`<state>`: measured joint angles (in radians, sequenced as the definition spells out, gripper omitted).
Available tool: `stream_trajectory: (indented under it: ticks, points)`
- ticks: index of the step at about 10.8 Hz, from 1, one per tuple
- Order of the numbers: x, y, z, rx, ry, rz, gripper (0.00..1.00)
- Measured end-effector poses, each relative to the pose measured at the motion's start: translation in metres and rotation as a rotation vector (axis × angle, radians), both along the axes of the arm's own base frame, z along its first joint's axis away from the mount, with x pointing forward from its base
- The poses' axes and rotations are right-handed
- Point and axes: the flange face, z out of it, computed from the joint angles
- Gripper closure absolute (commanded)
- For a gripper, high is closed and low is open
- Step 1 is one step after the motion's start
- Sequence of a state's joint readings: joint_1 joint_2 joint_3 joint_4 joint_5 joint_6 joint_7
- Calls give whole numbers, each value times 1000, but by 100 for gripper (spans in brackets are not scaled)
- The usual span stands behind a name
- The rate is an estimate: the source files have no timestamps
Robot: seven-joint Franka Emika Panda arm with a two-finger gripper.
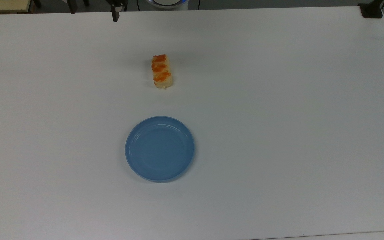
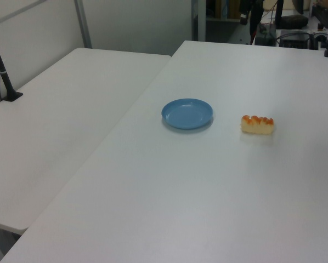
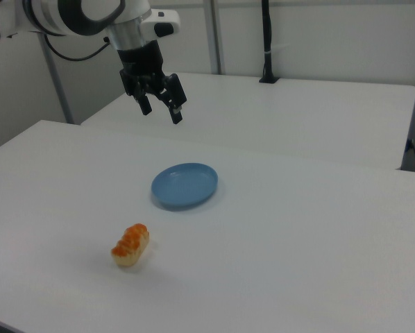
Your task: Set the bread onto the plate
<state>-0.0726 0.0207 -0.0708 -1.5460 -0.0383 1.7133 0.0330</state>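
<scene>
Bread (image 1: 161, 71) lies on its long side on the white worktop (image 1: 278, 116), well apart from the plate (image 1: 159, 148), with bare surface between the two; in the right view it sits nearer the camera than the plate does. Looks light and soft, likely to dent under a hard squeeze; the glazed orange-brown bumps on top may be slick or sticky. Best hold, by judgement: across the short width at the middle bump, fingers closing on the pale flat sides with gentle force, so the roll hangs level and does not pivot. Plate is shallow, low-rimmed and empty, and looks light enough to skid if bumped. Gripper (image 3: 162, 103) hangs high in the air, well clear of the worktop, above and behind the plate in the right view, fingers spread apart and holding nothing. Count: one bread, one plate, one gripper. Nothing grasped yet; the approach to the bread is the step ahead.
</scene>
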Motion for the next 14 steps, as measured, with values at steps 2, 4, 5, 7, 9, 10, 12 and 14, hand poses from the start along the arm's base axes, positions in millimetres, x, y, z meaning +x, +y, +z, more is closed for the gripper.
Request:
stream_trajectory:
  ticks: [2,4,5,7,9,10,12,14]
  points:
    - [0,0,0,0,1,0,0]
    - [0,0,0,0,1,0,0]
    - [0,0,0,0,1,1,0]
    - [0,0,0,0,1,1,0]
    - [0,0,0,-1,1,7,0]
    - [0,1,-1,-2,2,16,0]
    - [1,5,-1,-3,4,32,0]
    - [1,6,-2,-3,5,34,0]
